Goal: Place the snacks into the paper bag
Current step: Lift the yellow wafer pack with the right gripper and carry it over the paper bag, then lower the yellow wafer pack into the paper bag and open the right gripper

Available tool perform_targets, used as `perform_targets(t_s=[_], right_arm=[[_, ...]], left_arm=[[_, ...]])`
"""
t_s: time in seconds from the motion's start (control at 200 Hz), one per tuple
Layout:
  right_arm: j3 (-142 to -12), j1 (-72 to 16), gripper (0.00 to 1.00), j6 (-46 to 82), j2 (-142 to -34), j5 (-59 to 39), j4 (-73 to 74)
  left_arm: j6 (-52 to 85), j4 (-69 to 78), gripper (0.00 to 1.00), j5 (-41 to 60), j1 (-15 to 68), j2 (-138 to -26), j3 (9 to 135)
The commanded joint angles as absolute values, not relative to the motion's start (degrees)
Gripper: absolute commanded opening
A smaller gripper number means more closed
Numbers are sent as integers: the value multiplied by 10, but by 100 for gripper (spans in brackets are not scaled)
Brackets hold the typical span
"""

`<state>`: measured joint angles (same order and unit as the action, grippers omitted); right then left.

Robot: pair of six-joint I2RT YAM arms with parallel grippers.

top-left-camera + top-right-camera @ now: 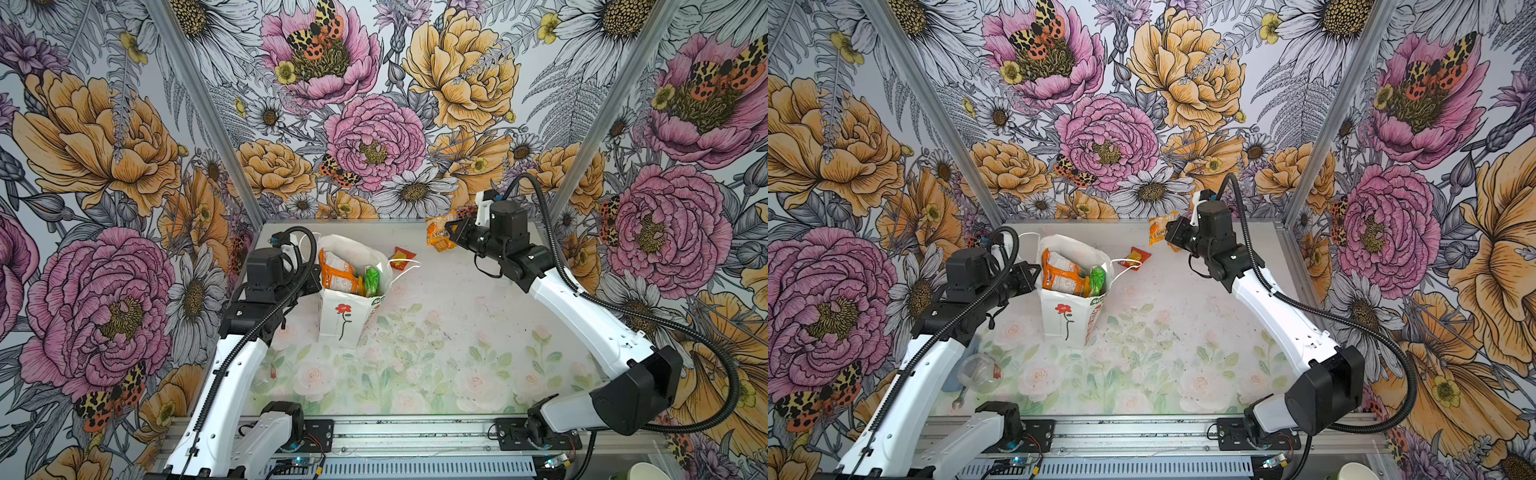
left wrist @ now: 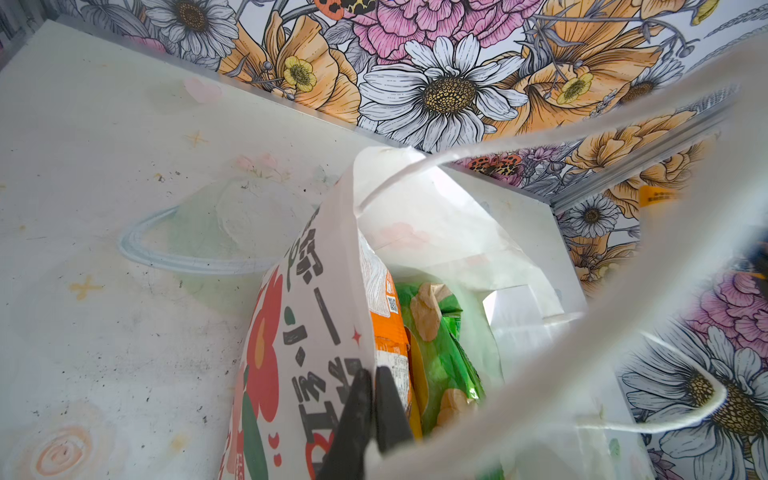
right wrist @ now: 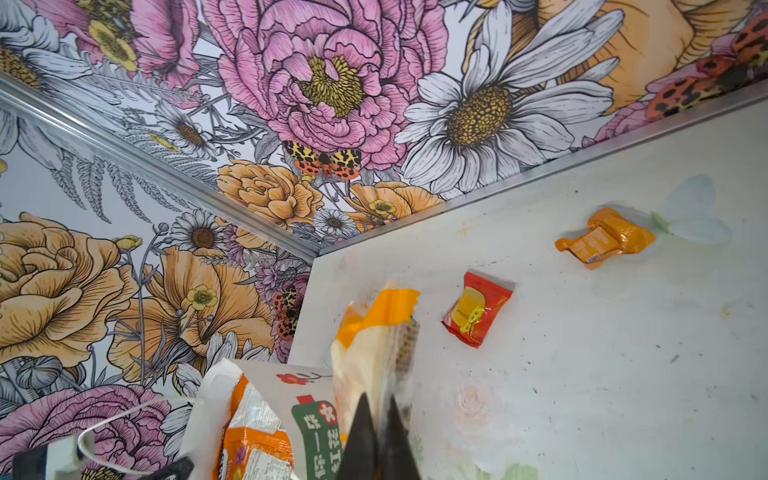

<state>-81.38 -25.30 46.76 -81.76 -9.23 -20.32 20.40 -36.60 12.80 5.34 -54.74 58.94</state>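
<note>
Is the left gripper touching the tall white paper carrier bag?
Touching. Left wrist view shows the left gripper clamped on the printed wall of the tall white paper carrier bag.

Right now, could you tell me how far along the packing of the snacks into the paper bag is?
Done: an orange-white packet and a green packet sit in the paper bag. In hand: the left gripper pinches the bag's wall; the right gripper holds a yellow-orange packet, away from the bag. Left: a red packet and a small orange packet lie on the table.

arms [image 1: 232,386] white | joints [image 1: 636,395] black | cables [image 1: 736,380] ribbed black | jaws seemingly dark
</note>
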Motion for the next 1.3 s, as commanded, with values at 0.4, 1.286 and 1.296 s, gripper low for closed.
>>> perform_targets(t_s=[0.4, 1.286, 1.296], right_arm=[[-956, -402, 2, 401, -876, -56, -225], [-1099, -546, 2, 315, -1054, -51, -329], [-1101, -548, 2, 315, -1056, -52, -330]], left_arm=[[203, -345, 8, 138, 44, -541, 594], [203, -345, 8, 140, 41, -541, 594], [203, -345, 8, 140, 41, -541, 594]])
